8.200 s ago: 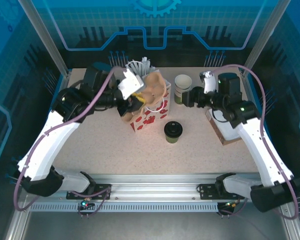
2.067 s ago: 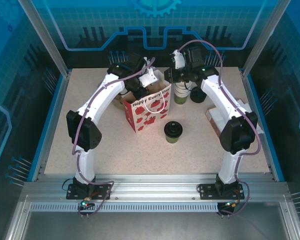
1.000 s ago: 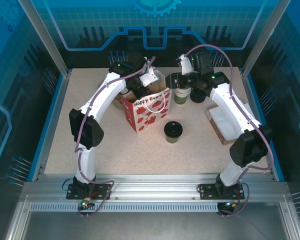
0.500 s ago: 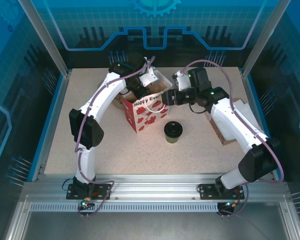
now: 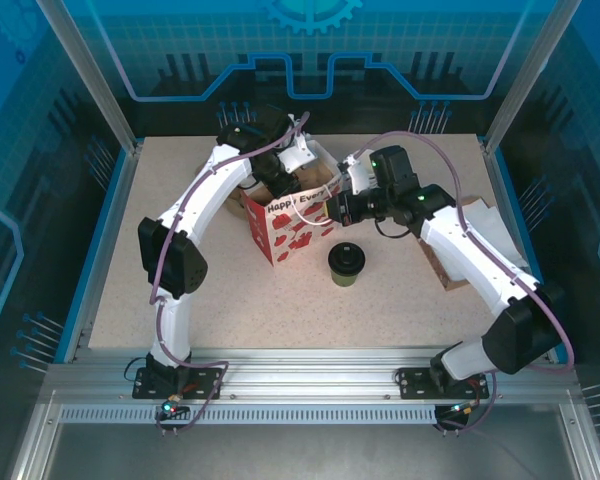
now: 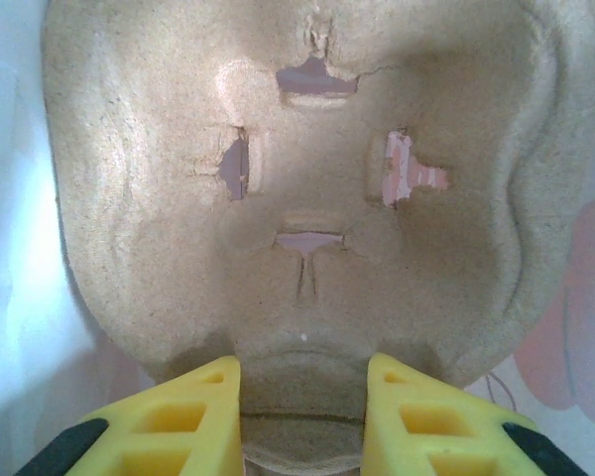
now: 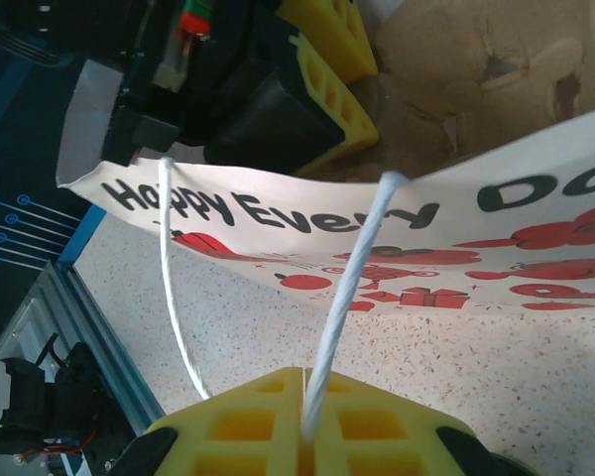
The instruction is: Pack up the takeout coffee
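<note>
Pinching the handle, right pincer holds bag open; left pincer clamps tray inside; coffee stands near right pincer.

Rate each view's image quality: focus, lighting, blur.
Top external: evenly lit and sharp, the takeout coffee clear against the pale table. Left wrist: fairly sharp, the pulp tray's grain and slots in focus. Right wrist: the bag print is crisp, while the white cord handle blurs towards the right hand.
</note>
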{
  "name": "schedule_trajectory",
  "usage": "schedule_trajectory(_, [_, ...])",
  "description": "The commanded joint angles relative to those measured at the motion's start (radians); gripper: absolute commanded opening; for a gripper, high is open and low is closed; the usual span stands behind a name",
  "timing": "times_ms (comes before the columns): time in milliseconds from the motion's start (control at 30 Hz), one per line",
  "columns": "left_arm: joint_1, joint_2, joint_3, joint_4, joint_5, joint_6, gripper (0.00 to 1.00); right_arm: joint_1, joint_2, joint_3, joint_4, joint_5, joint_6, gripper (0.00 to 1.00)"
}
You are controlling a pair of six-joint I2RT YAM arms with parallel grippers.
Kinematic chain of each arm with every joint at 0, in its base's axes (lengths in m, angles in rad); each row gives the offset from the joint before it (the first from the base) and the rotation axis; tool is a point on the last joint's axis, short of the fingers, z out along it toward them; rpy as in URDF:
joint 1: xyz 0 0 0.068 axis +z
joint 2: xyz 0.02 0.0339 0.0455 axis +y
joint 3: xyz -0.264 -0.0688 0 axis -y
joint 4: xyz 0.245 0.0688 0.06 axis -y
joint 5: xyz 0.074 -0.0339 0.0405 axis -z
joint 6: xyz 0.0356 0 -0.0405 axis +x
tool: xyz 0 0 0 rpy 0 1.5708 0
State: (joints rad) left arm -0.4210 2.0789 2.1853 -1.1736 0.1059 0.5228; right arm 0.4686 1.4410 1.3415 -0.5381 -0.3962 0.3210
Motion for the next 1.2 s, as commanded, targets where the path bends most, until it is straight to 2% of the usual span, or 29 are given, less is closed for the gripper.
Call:
schedule_trajectory(0, [0.013,0.01,0.027,-0.021,0.018,-0.018,0.29,-0.001,-0.029,-0.011,-0.05,0.012,-0.042,0.08])
schedule_trajectory(700, [0.028,0.001,0.036,-0.021,0.091,-0.035,0.29,-0.027,-0.021,-0.005,-0.126,0.044,-0.116,0.07])
schedule_trajectory(1167, [0.03,0.0,0.015,-0.026,0.076,-0.01,0.29,-0.028,-0.022,0.02,-0.126,0.02,-0.108,0.09])
